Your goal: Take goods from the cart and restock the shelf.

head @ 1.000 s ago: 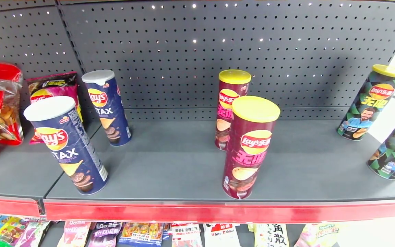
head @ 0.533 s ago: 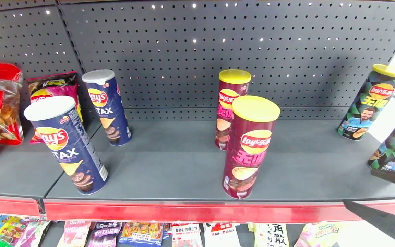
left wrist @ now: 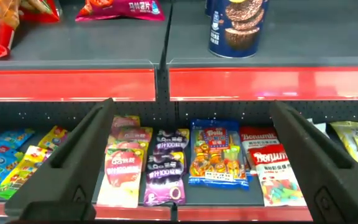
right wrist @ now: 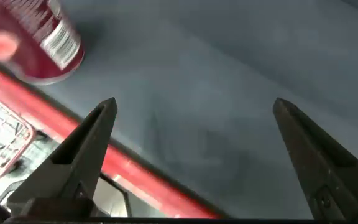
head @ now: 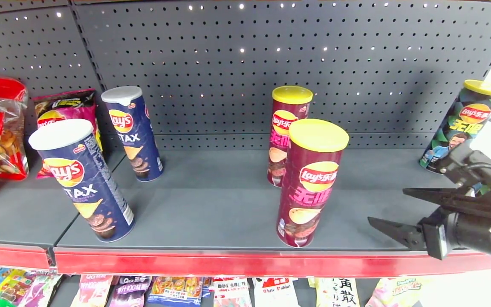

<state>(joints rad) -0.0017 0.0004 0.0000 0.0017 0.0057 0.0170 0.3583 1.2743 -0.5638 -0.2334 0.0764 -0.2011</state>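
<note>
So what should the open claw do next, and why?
Probably move the right claw further left, towards the front maroon can: it hangs open and empty over the shelf, beside the front maroon can, with bare room there.

Head cam sits out front of the shelf [head: 228,204], looking forward and a bit down, far enough back to catch the whole row of cans. Left wrist cam is lower and faces the red front edge [left wrist: 229,84] and the candy bags [left wrist: 166,174] underneath. It shares the near blue can [head: 81,179] with the head view. Right wrist cam hangs close over the shelf's right side, angled down, sharing the near maroon can [head: 311,183].
</note>
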